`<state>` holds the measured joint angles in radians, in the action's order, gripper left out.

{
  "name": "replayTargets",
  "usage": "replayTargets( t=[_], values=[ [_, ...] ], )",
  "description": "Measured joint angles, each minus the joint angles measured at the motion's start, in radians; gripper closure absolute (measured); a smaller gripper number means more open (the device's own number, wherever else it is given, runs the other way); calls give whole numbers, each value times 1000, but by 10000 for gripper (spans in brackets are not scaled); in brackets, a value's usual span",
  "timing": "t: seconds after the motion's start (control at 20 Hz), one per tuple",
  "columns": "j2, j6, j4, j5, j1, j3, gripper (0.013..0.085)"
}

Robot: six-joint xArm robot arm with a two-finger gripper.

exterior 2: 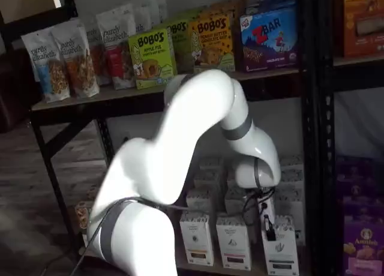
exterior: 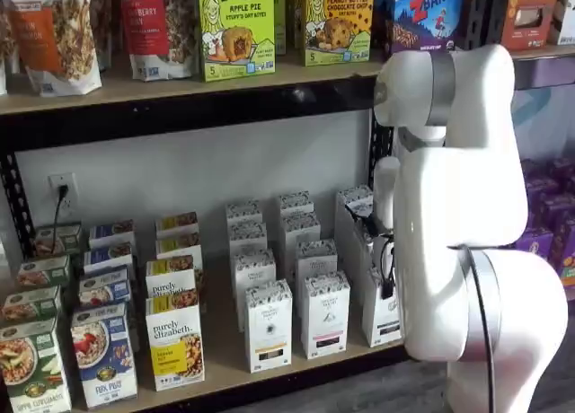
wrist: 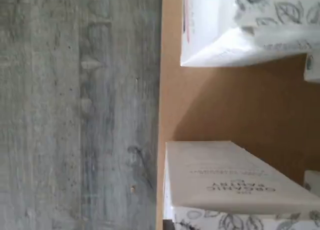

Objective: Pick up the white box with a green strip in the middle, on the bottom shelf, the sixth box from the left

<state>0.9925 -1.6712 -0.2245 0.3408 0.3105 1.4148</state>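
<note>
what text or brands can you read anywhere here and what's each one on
"BOBO'S APPLE PIE": green box, upper shelf.
"BOBO'S PEANUT BUTTER CHOCOLATE CHIP": yellow box.
"ZBAR": blue box.
"purely elizabeth": granola bag, and cereal box on the bottom shelf.
"FLAX PLUS": blue cereal box.
"ORGANIC": white carton in the wrist view, upside down.
White cartons' labels: too small.

A pale grey wall (exterior: 180, 175) fills the middle of the frame behind the shelving, with a white electrical outlet (exterior: 61, 190) at left holding a black plug. Grey weathered wood-plank flooring (wrist: 75, 115) shows elsewhere. Lighting is soft, even.
</note>
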Motion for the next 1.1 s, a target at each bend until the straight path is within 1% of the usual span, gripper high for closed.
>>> replayTargets(
  t=[0.1, 0.25, 0.35, 0.4, 0.45, 0.5, 0.7, 0.8, 1.1],
  values=[
    [-24, 15, -10, 17, -6, -27, 490],
    [-73, 69, -56, 15, -15, -94, 490],
    [-117, 95, -74, 2, -23, -156, 490],
    [-139, 119, -97, -11, -24, -188, 490],
    [-171, 162, -140, -28, -26, -233, 490],
    [-194, 182, -158, -32, -29, -262, 490],
    [-312, 239, -200, -46, -43, -407, 490],
    [-367, 242, -194, -50, -51, -470, 490],
    [-566, 164, -85, -62, -76, -670, 490]
  ],
)
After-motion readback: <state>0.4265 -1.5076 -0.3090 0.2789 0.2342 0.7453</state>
